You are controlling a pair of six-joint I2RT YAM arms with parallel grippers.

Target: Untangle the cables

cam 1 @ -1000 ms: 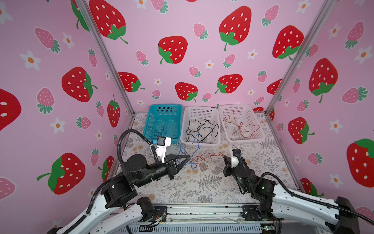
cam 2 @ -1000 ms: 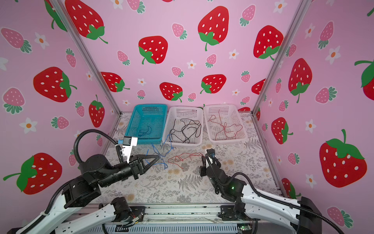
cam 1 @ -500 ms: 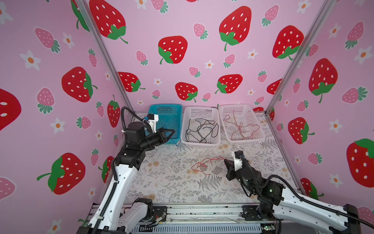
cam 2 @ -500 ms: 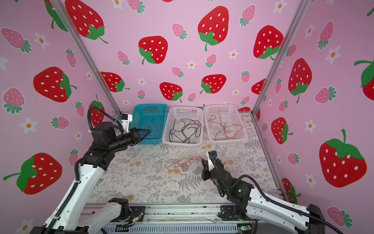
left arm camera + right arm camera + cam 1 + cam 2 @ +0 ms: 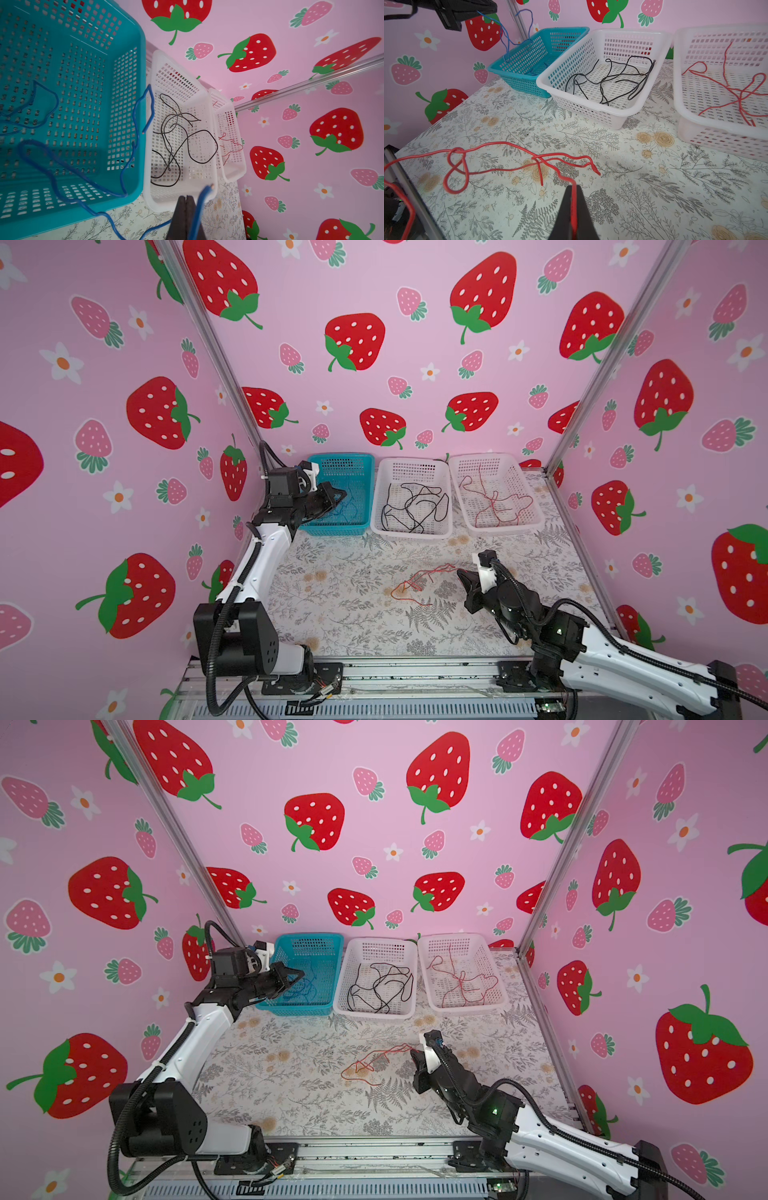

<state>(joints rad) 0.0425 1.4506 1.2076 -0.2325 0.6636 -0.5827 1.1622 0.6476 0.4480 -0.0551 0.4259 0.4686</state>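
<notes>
The table (image 5: 353, 614) is spreading out under both pincers, and the rail is cutting off its near edge in both top views. Three baskets are sitting in a row at the far side. The blue basket (image 5: 345, 466) is lying directly under the left pincer (image 5: 343, 494), with the arm hiding its near corner. The middle basket (image 5: 411, 472) is sitting just beside that pincer's tip. The end basket (image 5: 490, 466) is standing well beyond the right pincer (image 5: 459, 572).

The left pincer is hovering over the blue basket with its jaws pressed together, pinching the blue cable (image 5: 198, 207) close to its bare end. From there the cable is drooping, crossing the rim and trailing into the basket. In the top views it is barely showing against the blue mesh, and the strands inside cannot be counted.

The right pincer is hovering well above the table with its jaws together on the red cable (image 5: 508, 145). That cable is looping across the table just ahead of the tip, and one stretch is running out of the wrist view.

Black cables (image 5: 415, 506) are lying in the middle basket and red cables (image 5: 494, 502) in the end one. Their number is hard to make out.
</notes>
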